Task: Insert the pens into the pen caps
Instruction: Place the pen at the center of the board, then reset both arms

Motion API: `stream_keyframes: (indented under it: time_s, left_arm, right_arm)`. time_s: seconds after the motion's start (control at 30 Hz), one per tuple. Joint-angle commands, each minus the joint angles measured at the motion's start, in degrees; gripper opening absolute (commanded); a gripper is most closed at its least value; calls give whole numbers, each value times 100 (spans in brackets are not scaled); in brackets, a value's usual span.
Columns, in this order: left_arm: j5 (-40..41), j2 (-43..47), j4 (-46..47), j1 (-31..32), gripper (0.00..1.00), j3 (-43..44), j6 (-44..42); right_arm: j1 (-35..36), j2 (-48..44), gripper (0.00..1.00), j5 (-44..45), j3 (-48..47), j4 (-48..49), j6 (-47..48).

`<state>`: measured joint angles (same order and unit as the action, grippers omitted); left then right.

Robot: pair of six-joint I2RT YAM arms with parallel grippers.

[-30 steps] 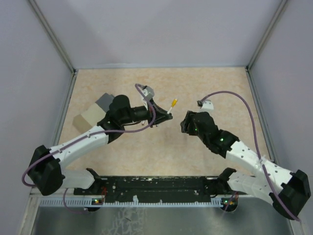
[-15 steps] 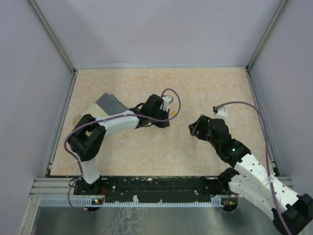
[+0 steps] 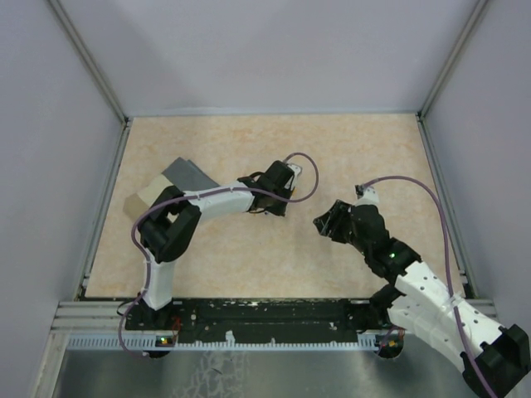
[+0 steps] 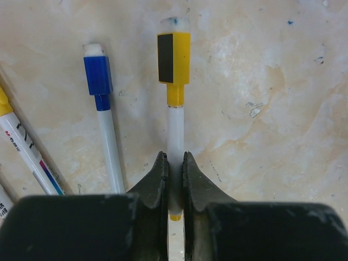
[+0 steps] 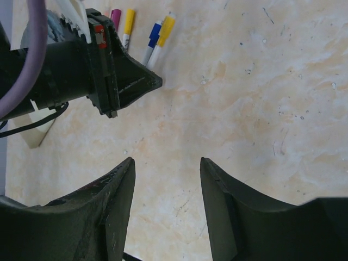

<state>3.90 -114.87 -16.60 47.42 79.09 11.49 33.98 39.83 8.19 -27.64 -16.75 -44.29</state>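
Observation:
My left gripper (image 4: 174, 157) is shut on the white barrel of a pen with a yellow cap (image 4: 174, 57) on its far end, low over the table. A blue-capped pen (image 4: 98, 76) lies just to its left, and another white pen (image 4: 24, 155) lies at the left edge. In the top view my left gripper (image 3: 278, 203) is near the table's middle and hides the pens. My right gripper (image 5: 166, 160) is open and empty, a short way from the left gripper (image 5: 122, 81). Beyond it lie capped pens: magenta (image 5: 116, 13), yellow (image 5: 129, 22), blue (image 5: 155, 32) and yellow (image 5: 166, 24).
A beige box with a grey lid (image 3: 166, 186) stands to the left of the pens, next to the left arm. The right gripper (image 3: 325, 222) is right of the table's middle. Grey walls close the marbled table (image 3: 348, 149) at the back and both sides.
The left arm has folded its elbow back and brought the yellow-capped pen down from a raised tilt to lie along the table. The right gripper has drawn back slightly.

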Motion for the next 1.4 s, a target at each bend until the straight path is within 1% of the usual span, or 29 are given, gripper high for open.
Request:
stream_keyframes:
  time_s: [0.0,0.1,0.47,0.73,0.83,0.93,1.1,1.23,1.37]
  left_arm:
    - [124,-139,-276,48,11,151,-51]
    - [127,-198,-346,88,14,138,-18]
    - [73,-237,-414,110,28,45,160]
    - [60,46,-319,110,33,7,190]
    - [100,331,-164,109,35,-31,183]
    - [219,720,40,106,43,-66,149]
    - [213,1320,423,107,45,-216,67]
    - [166,1922,909,105,46,-577,69]
    - [373,2631,1509,89,50,-1185,160]
  right_arm:
    - [-31,-31,51,-90,-83,306,-31]
    - [-31,-77,51,-38,-67,259,-16]
    - [-31,-195,51,125,-185,17,112]
    - [-31,-247,52,257,-201,45,105]
    - [-31,-228,53,272,-265,51,129]
    - [-31,-246,59,253,-340,67,190]
    - [-27,-247,64,294,-412,66,269]
    - [-31,-222,68,549,-534,-109,216]
    - [-24,92,73,743,-813,-430,319]
